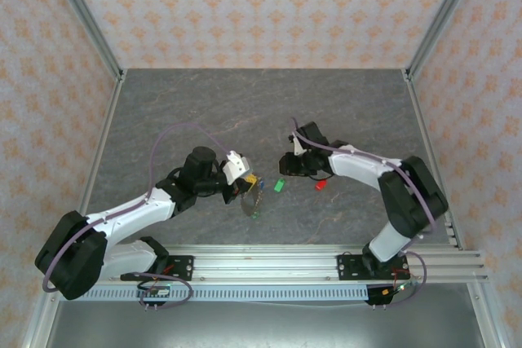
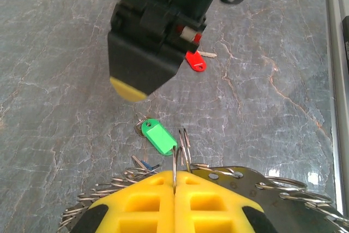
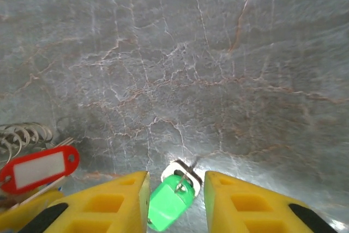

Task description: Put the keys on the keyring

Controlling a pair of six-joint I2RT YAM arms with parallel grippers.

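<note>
The left gripper is clamped tight on a thin wire loop of the keyring, whose bunch of small metal rings fans out under its fingers. The right gripper is parted, and the green key lies on the table below its yellow fingers; neither finger touches it. The red key lies just beside. The left arm reaches low from its near-left base toward the table's middle. The right arm bends at a raised elbow on the right, wrist angled left and down. The two grippers face each other, near but apart.
</note>
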